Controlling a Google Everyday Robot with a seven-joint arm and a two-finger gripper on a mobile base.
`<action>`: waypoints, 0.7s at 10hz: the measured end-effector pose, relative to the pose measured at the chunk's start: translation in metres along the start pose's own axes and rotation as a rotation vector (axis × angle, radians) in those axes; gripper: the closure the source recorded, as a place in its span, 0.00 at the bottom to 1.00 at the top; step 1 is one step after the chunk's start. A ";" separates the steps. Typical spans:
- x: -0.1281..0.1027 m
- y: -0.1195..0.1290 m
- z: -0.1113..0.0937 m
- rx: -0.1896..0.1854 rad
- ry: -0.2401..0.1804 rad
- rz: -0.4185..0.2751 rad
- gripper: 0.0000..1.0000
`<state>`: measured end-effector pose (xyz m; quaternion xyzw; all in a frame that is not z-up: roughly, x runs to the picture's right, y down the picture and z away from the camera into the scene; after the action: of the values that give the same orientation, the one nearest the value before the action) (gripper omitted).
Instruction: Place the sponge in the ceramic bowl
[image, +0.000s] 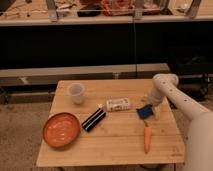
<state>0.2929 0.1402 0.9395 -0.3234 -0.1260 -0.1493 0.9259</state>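
The blue sponge (144, 112) is at the right side of the wooden table (115, 145), just above the carrot. My gripper (150, 106) is at the end of the white arm that comes in from the right, right at the sponge's upper right edge. I cannot make out whether it is touching the sponge. The orange-red ceramic bowl (61, 129) sits at the table's front left corner, far from the gripper, with nothing in it.
An orange carrot (147, 138) lies in front of the sponge. A black ribbed oblong (93, 120) and a white packet (117, 104) lie mid-table. A translucent white cup (76, 93) stands at the back left. A dark shelf unit runs behind the table.
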 end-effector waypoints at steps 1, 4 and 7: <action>0.001 0.001 -0.001 0.000 0.001 0.002 0.20; 0.001 0.001 -0.002 0.000 0.003 0.001 0.20; 0.002 0.000 -0.004 0.005 0.007 -0.001 0.20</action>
<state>0.2951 0.1373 0.9364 -0.3207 -0.1234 -0.1507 0.9269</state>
